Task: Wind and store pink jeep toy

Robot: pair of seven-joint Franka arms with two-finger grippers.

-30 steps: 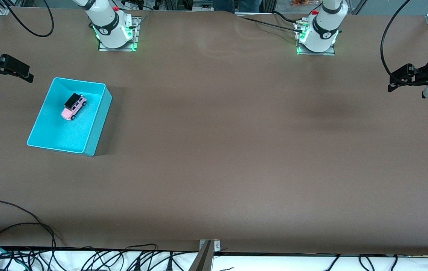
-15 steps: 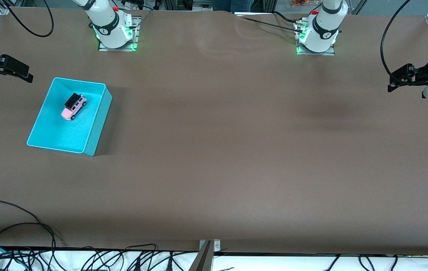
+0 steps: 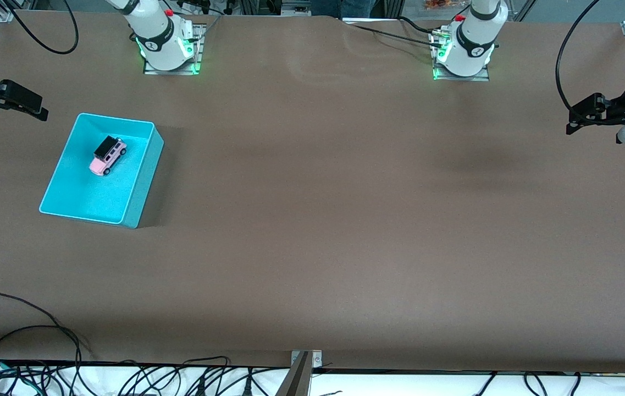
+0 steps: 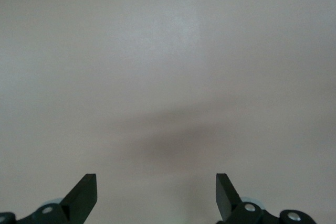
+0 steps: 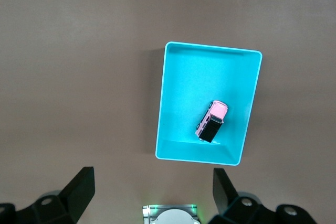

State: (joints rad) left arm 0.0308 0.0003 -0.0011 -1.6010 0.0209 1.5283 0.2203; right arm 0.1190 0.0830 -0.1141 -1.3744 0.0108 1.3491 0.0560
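The pink jeep toy [image 3: 108,155] stands on its wheels inside the turquoise bin [image 3: 142,186], in the half of the bin closer to the robots' bases. The right wrist view looks down on the jeep [image 5: 212,121] and the bin [image 5: 162,103] from high up. My right gripper [image 3: 39,109] hangs open and empty in the air beside the bin, over the right arm's end of the table; its fingers [image 5: 83,183] frame bare table. My left gripper [image 3: 571,124] hangs open and empty over the left arm's end of the table, with its fingers [image 4: 86,188] over plain brown surface.
The brown table [image 3: 323,220] stretches wide between the two arms. The arm bases [image 3: 168,52] [image 3: 462,58] stand with green lights along the edge farthest from the front camera. Black cables [image 3: 26,335] and a metal bracket [image 3: 301,366] line the nearest edge.
My right gripper has stayed where it was. The jeep, the bin and the left arm have stayed put.
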